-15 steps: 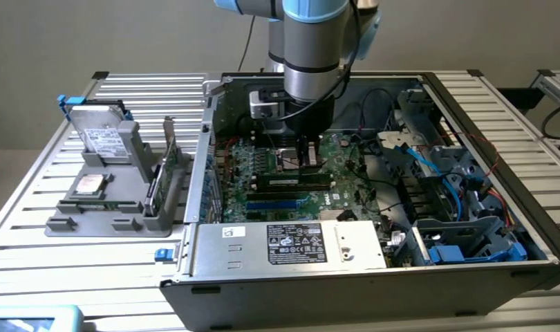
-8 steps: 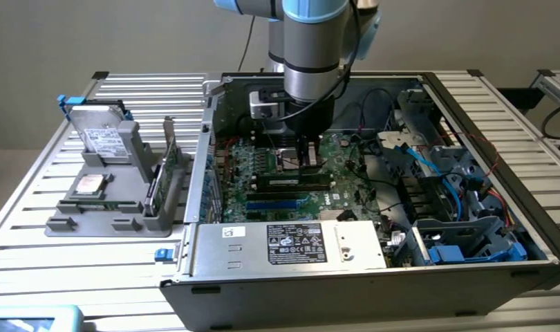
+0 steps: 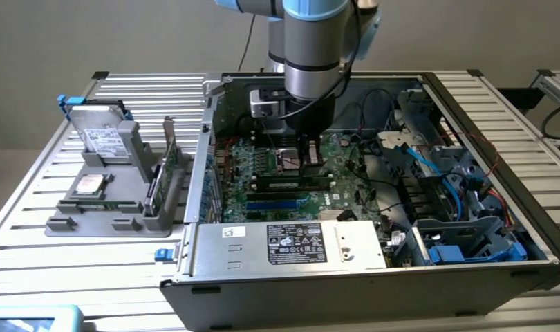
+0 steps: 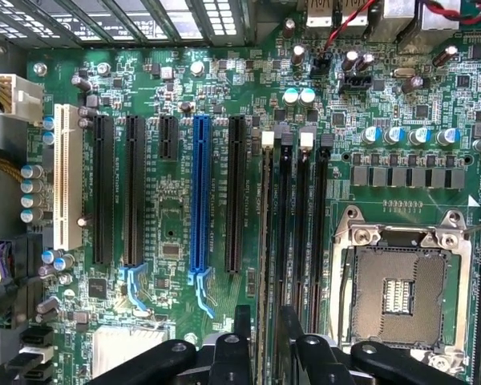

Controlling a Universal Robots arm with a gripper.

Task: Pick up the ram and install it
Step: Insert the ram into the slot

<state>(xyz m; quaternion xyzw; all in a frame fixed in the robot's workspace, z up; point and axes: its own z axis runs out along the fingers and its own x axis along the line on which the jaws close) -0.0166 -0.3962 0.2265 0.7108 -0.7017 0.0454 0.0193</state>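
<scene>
Exterior view: end effector is down inside the open PC case on the worktop, tips just above the ram, which stands in a motherboard slot. Wrist view: end effector is open, its fingers parted either side of the ram, seen edge-on in its slot.

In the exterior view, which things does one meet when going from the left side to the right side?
silver hard drive standing upright → green expansion card standing on edge → ram on the motherboard → blue cables
</scene>
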